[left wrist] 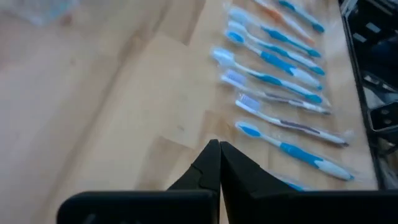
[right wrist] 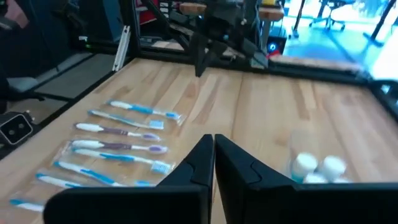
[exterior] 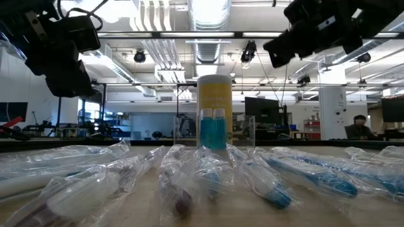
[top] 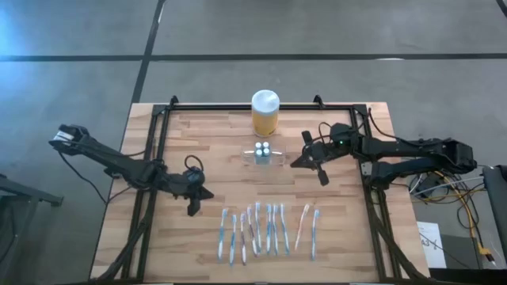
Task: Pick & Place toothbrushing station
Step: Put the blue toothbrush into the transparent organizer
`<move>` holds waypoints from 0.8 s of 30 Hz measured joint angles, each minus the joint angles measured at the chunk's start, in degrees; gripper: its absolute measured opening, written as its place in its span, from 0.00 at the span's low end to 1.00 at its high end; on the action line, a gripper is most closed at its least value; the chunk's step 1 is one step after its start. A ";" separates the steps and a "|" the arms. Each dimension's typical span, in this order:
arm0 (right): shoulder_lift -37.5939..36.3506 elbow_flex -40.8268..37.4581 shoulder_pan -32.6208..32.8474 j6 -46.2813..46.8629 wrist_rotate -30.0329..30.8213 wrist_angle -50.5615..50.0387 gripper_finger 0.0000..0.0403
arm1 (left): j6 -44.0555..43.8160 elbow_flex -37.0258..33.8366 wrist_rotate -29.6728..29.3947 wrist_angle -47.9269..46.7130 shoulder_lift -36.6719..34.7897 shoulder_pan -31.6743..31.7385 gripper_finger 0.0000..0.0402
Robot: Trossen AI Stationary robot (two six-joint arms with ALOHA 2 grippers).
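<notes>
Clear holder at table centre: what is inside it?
The clear holder contains four small tubes with white caps and blue bodies. Anything beneath them cannot be seen.

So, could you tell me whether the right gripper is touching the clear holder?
Apart. The high view shows bare wood between the right gripper and the clear holder.

Bright ceiling lights (exterior: 208, 12) glare in the low view; the nearest wrapped toothbrushes (exterior: 189, 183) are blurred.

No legible text or labels
</notes>
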 joint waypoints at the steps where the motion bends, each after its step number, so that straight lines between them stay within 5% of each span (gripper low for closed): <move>1: 0.26 -0.86 0.00 0.25 0.00 0.45 0.02 | -1.04 0.77 0.88 0.02 1.35 -0.18 0.01; 8: 0.55 -5.39 0.03 -1.01 1.64 2.25 0.02 | -8.80 7.80 8.49 -4.47 11.34 -4.31 0.01; 13: 0.94 -11.30 0.00 -0.85 1.86 16.84 0.02 | -18.34 15.26 7.30 -11.54 19.15 -8.17 0.03; 20: -2.63 -15.72 -3.14 2.47 1.28 24.19 0.02 | -27.35 24.10 6.45 -18.40 29.94 -10.60 0.20; 24: -7.44 -17.67 -7.72 4.43 -5.33 23.57 0.02 | -29.72 28.67 6.44 -19.57 34.77 -10.32 0.36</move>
